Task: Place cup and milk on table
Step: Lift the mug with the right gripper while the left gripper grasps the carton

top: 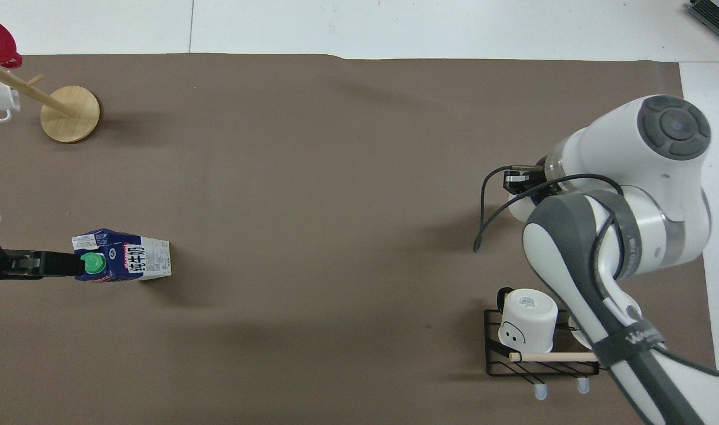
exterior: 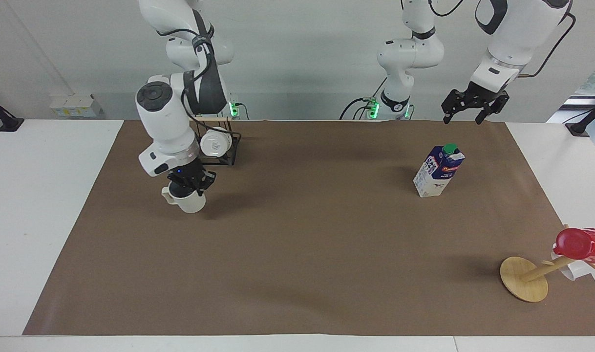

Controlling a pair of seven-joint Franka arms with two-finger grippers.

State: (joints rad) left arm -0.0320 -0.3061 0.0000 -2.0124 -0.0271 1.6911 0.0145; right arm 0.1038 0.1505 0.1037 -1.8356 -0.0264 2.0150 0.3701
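The right pincer (exterior: pixel 187 185) is pinched on the rim of the cup (exterior: pixel 186 200), which hangs upright just under it, lifted over the brown mat of the counter (exterior: pixel 48 195) toward the right arm's end, a little farther from the robots than the black rack (exterior: pixel 225 152) with its printed white mug (exterior: pixel 214 142). The milk (exterior: pixel 439 170) stands upright on the mat toward the left arm's end, well apart from the cup. The left pincer (exterior: pixel 464 111) waits with its fingers spread, raised in the air above the carton and clear of it.
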